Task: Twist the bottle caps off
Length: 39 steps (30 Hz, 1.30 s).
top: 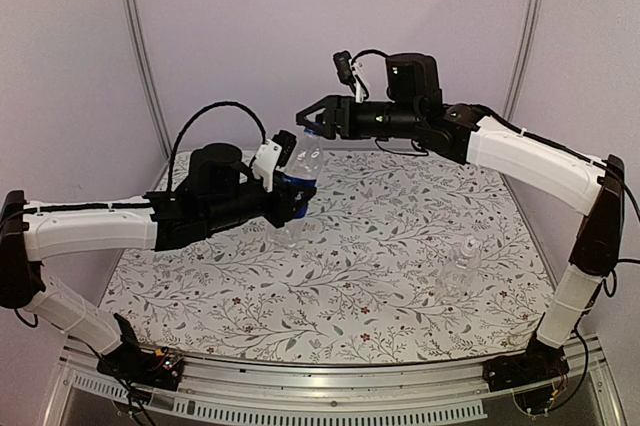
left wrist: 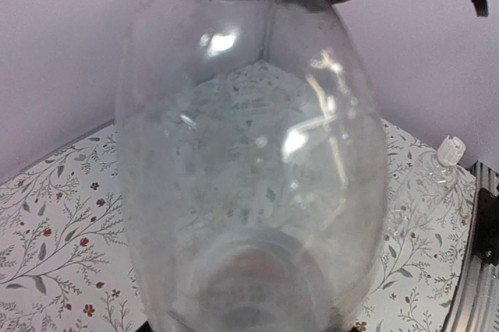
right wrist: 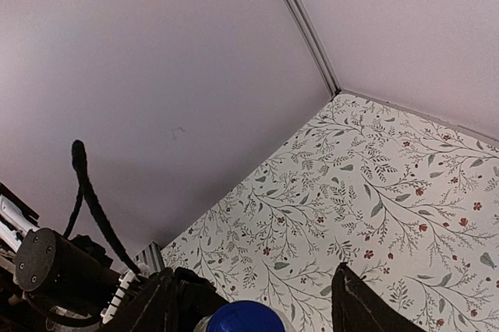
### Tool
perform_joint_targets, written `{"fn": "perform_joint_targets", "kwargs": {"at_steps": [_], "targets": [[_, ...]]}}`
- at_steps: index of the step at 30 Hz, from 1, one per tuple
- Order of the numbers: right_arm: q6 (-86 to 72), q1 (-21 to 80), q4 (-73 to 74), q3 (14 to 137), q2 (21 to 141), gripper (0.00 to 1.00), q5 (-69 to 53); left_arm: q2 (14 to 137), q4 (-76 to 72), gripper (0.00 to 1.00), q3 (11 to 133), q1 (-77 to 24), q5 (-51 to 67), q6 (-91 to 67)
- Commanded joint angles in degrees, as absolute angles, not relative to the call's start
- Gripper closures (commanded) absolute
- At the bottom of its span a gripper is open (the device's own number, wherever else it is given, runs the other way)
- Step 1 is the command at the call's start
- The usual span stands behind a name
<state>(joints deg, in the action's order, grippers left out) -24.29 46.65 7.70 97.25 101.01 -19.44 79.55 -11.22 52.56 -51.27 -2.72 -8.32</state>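
Note:
My left gripper (top: 290, 194) is shut on the dark blue labelled bottle (top: 300, 171) and holds it tilted above the table. Its clear body fills the left wrist view (left wrist: 249, 160), hiding my fingers. The bright blue cap (right wrist: 248, 318) sits on the bottle. My right gripper (right wrist: 253, 309) is open, one finger (right wrist: 156, 301) on each side of the cap with gaps showing; it also shows in the top view (top: 312, 124). The unlabelled clear bottle (top: 462, 268) stands at the right of the table, its whitish cap (left wrist: 451, 147) on.
The floral table cover (top: 380, 246) spreads under both arms. Pale walls close in the back and sides. A metal rail (top: 330, 396) runs along the near edge, between the arm bases.

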Motion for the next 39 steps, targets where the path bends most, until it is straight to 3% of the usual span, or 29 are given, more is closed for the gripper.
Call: {"fn": "perform_joint_targets", "kwargs": {"at_steps": [1, 15, 24, 29, 39], "targets": [[-24.54, 47.15, 7.33, 99.06, 102.10, 0.39, -20.45, 79.98, -10.83, 0.65, 54.14, -52.12, -4.03, -7.31], [-23.82, 47.11, 6.24, 97.56, 101.25, 0.66, -21.29, 80.16, -10.72, 0.65, 54.09, -52.26, -4.13, -6.85], [-21.78, 47.02, 4.82, 96.26, 100.18, 1.00, -23.75, 79.60, -11.87, 0.65, 53.33, -52.22, -0.59, -5.86], [-16.57, 45.97, 4.32, 95.81, 98.83, 1.00, -28.93, 78.27, -15.31, 0.64, 51.53, -52.13, 7.51, -4.59], [-3.69, 43.69, 4.74, 95.61, 98.82, 1.00, -54.58, 77.85, -21.61, 0.63, 49.31, -51.78, 32.06, -4.56]]}}
